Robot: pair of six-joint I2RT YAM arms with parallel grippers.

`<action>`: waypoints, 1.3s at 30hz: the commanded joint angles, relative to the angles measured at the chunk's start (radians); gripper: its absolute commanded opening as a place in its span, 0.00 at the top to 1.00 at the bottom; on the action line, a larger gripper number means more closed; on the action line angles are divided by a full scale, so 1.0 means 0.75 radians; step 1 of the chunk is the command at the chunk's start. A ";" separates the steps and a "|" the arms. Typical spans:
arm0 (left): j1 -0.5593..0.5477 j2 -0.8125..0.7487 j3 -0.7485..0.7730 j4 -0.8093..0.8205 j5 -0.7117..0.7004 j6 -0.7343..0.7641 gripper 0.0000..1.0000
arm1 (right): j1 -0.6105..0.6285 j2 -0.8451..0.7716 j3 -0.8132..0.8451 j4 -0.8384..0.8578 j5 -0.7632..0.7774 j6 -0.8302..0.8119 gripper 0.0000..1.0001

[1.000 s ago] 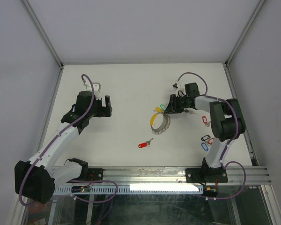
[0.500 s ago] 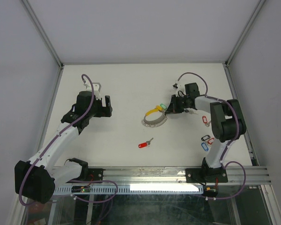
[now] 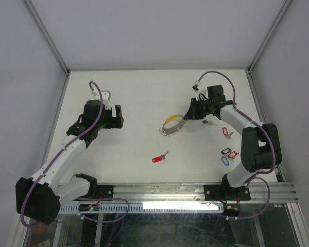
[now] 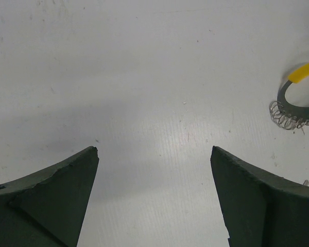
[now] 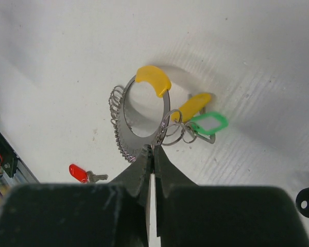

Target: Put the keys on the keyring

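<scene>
The keyring [image 5: 134, 141] is a flat silvery band with a yellow clip and a coil of small wire rings along one side. My right gripper [image 5: 153, 149] is shut on its near edge and holds it tilted off the table; in the top view the keyring [image 3: 173, 125] is left of the right gripper [image 3: 188, 115]. A yellow-tagged key [image 5: 194, 105] and a green-tagged key [image 5: 210, 123] hang from it. A red-tagged key [image 3: 159, 157] lies loose on the table. My left gripper [image 4: 154, 149] is open, empty and far to the left, with the keyring [image 4: 284, 100] at its view's right edge.
More tagged keys lie by the right arm: a red-tagged one [image 3: 226, 133] and a small cluster of black, red and blue tags [image 3: 227, 154]. Metal frame posts and white walls border the table on the left, right and back.
My right gripper has shut on the keyring and raised it, drawing it slightly toward the back of the table as the arm swung up. The left arm has not moved.
</scene>
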 commanded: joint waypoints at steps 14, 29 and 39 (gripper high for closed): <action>-0.016 -0.143 0.002 0.305 0.421 -0.068 0.06 | 0.351 -0.230 0.311 -0.286 0.144 -0.161 1.00; -0.146 -0.447 -0.189 0.957 0.872 0.048 0.24 | 0.403 -0.581 0.353 -0.097 -0.156 -0.130 1.00; -0.201 -0.319 -0.089 1.236 1.166 0.038 0.40 | 0.423 -0.817 0.091 0.481 -0.378 -0.127 1.00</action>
